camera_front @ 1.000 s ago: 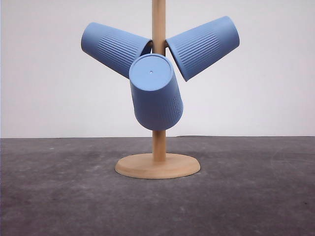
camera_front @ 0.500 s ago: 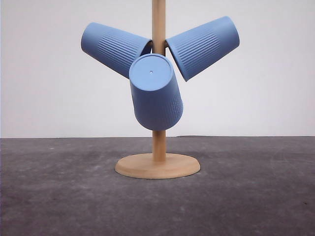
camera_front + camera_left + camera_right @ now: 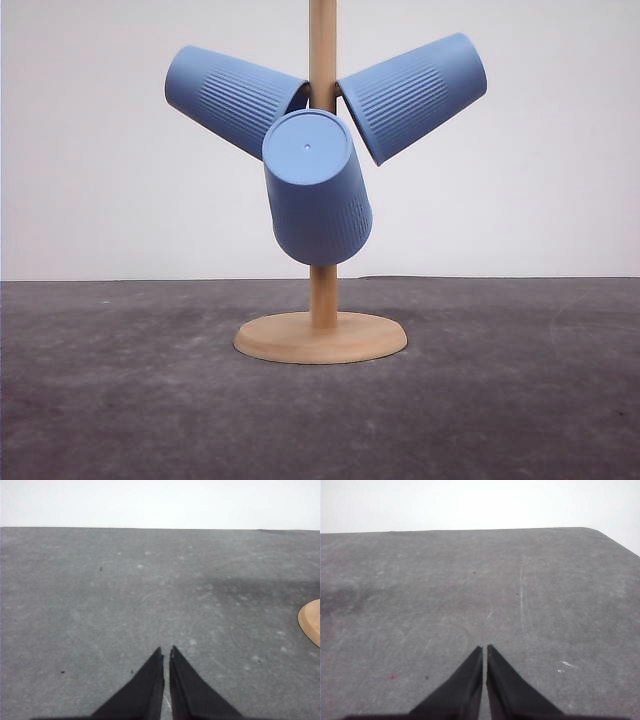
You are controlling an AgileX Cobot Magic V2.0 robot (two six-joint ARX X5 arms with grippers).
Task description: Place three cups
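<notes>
Front view has a wooden stand (image 3: 322,300) on a dark grey bench (image 3: 120,400), its round base (image 3: 320,338) flat on the surface and its post rising out of the top of the picture. 3 light-blue ribbed cups hang on it, mouths toward the post. Left cup (image 3: 232,97) slants up and away to the left, its flat bottom at the outer, higher end. Right cup (image 3: 414,95) mirrors it on the other side, slanting up to the right. Both have their rims right against the post, at about the same height. Front cup (image 3: 315,190) hangs in front of the post and points toward the camera, its flat bottom showing as a disc with a small dot in the middle; its body tapers wider downward and hides that stretch of the post. This cup overlaps the lower rim of the left one in the picture; whether they touch cannot be told. A plain white wall stands behind the bench.

Left wrist view has the left claw (image 3: 166,652) above bare bench, its 2 black fingers pressed together with only a thin slit between the tips, pinching nothing. An edge of the wooden base shows off to one side, well apart from the tips.

Right wrist view has the right claw (image 3: 484,648) likewise pressed together over scuffed bench, holding nothing
</notes>
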